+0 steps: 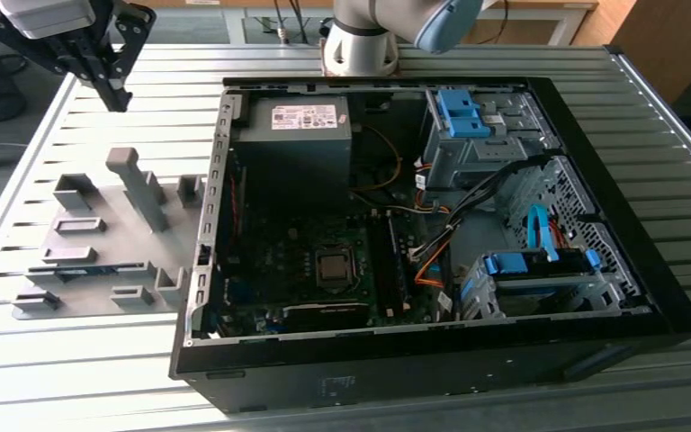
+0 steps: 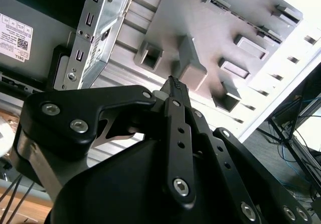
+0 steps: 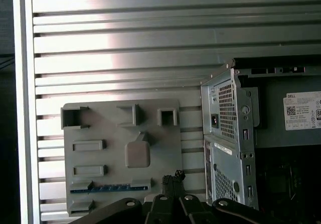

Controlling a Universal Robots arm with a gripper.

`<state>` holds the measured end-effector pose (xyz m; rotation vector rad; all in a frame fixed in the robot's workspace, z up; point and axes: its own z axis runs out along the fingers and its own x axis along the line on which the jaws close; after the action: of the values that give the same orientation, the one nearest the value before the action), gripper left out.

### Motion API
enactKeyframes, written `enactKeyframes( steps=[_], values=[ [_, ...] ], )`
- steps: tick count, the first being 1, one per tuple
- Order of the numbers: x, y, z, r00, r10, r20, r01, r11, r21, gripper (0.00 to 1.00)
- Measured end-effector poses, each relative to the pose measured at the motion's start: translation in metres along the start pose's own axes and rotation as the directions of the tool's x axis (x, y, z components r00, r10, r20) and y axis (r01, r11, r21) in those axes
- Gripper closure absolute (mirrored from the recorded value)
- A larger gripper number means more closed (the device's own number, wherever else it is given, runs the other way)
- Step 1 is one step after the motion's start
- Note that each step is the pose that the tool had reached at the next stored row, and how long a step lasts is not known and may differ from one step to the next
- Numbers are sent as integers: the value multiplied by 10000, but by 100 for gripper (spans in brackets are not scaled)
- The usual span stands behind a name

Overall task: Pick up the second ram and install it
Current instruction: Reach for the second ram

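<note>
The second ram (image 1: 86, 268) is a thin blue-green stick lying edge-up in a slot of the grey fixture plate (image 1: 105, 238), at the exterior view's left of the open computer case (image 1: 442, 382). In the first wrist view the ram (image 3: 109, 188) sits along one edge of the fixture plate (image 3: 115, 128). My gripper (image 1: 114, 97) hangs high above the table, beyond the far end of the plate and well away from the ram. Both wrist views show its fingertips (image 2: 175, 81) (image 3: 173, 176) pressed together with nothing between them.
Several grey blocks and posts (image 1: 141, 184) rise from the fixture plate. The case lies open with the motherboard and its long black slots (image 1: 390, 261), a power supply (image 1: 303, 135), cables and blue drive brackets (image 1: 538, 263). The ribbed metal table (image 1: 141, 81) ends near the plate.
</note>
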<state>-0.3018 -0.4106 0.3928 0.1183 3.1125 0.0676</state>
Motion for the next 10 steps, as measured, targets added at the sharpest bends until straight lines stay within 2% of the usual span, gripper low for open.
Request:
enactKeyframes(
  steps=[10],
  values=[
    [65,-24,-3,10000,-2,0,2,10000,0,90]
  ],
)
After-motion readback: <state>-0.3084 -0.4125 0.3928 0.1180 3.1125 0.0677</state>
